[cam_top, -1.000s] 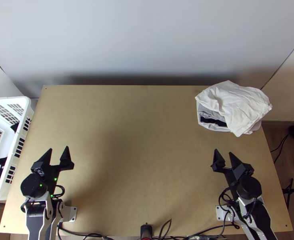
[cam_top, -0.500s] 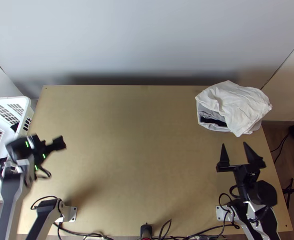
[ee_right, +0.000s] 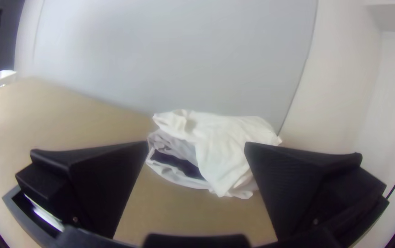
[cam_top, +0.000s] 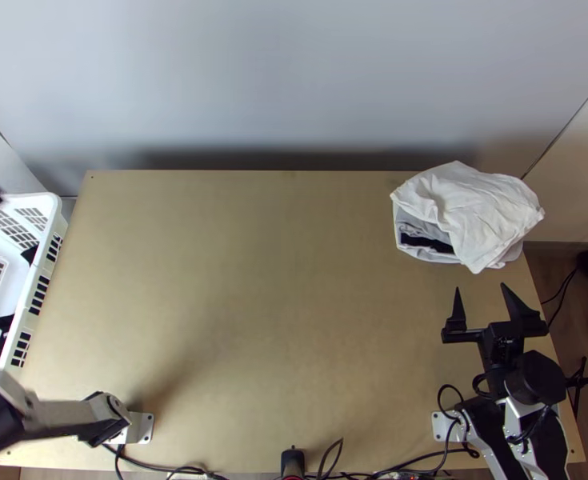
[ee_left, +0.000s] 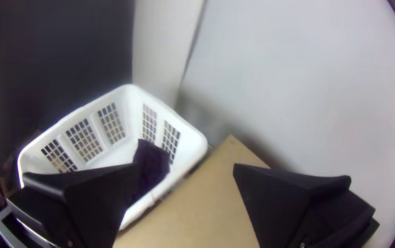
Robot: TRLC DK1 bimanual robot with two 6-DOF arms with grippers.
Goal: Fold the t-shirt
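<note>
Basket [ee_left: 192, 147] looks like your target — that dark cloth [ee_left: 151, 160] inside, probably the tee, off the table's [cam_top: 254, 280] left end. It's ahead of the left gripper [ee_left: 186, 165], way nearer, fingers spread, nothing held. Right gripper [cam_top: 481, 288] is spread and empty too — well apart.
</note>
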